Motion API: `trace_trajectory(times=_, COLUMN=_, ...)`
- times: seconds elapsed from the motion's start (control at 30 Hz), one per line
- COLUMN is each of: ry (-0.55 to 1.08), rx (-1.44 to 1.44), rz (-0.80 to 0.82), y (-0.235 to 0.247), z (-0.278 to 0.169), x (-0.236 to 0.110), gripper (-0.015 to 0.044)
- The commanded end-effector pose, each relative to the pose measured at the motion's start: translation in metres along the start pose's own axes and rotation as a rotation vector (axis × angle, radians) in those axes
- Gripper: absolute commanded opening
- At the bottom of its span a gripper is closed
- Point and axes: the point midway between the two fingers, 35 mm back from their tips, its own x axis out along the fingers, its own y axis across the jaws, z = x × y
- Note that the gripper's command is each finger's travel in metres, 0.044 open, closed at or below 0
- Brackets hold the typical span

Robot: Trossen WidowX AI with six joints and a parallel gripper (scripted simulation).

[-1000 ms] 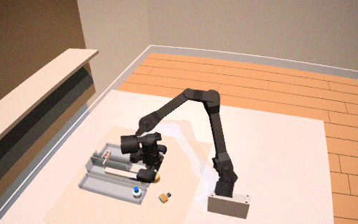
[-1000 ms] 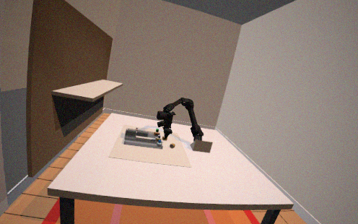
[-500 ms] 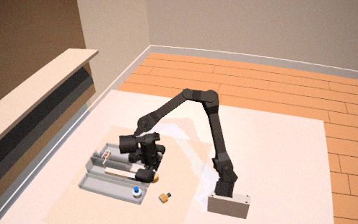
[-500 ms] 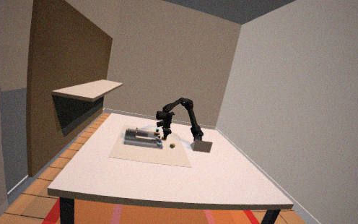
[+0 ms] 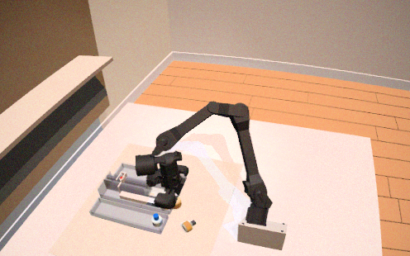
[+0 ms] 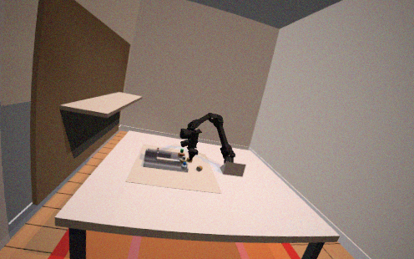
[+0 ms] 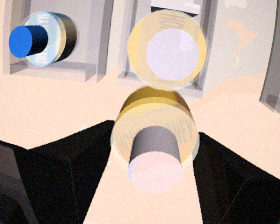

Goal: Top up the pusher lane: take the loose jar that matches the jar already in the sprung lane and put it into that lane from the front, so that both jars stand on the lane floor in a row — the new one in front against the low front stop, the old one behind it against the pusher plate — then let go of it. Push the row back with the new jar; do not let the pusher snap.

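Note:
My gripper (image 5: pixel 164 201) (image 7: pixel 155 133) (image 6: pixel 189 156) is shut on a yellow jar with a pale lid (image 7: pixel 155 137) (image 5: pixel 178 202). It holds the jar just in front of the grey lane rack (image 5: pixel 109 211) (image 6: pixel 154 162), at the mouth of the middle lane. In the wrist view a matching yellow jar with a pale lid (image 7: pixel 168 50) stands at the front of that lane, just beyond the held jar; I cannot tell if they touch. The arm hides that jar in the top view. A small plate with a red mark (image 5: pixel 121 177) stands at the far end of the rack.
A jar with a blue lid (image 5: pixel 156 219) (image 7: pixel 42 39) (image 6: pixel 184 165) stands in the neighbouring lane. A small orange jar with a dark lid (image 5: pixel 188 225) (image 6: pixel 199 168) lies on the mat right of the rack. The arm's base (image 5: pixel 262 234) stands at the right.

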Motion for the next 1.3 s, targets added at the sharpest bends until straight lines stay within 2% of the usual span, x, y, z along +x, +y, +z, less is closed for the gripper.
trace_trajectory(times=0.0, ry=-0.013, rx=0.009, rz=0.000, y=-0.001, z=0.007, x=0.000, gripper=0.0000)
trace_trajectory(times=1.27, ry=-0.014, rx=0.010, rz=0.000, y=-0.001, z=0.024, x=0.001, gripper=0.0000)
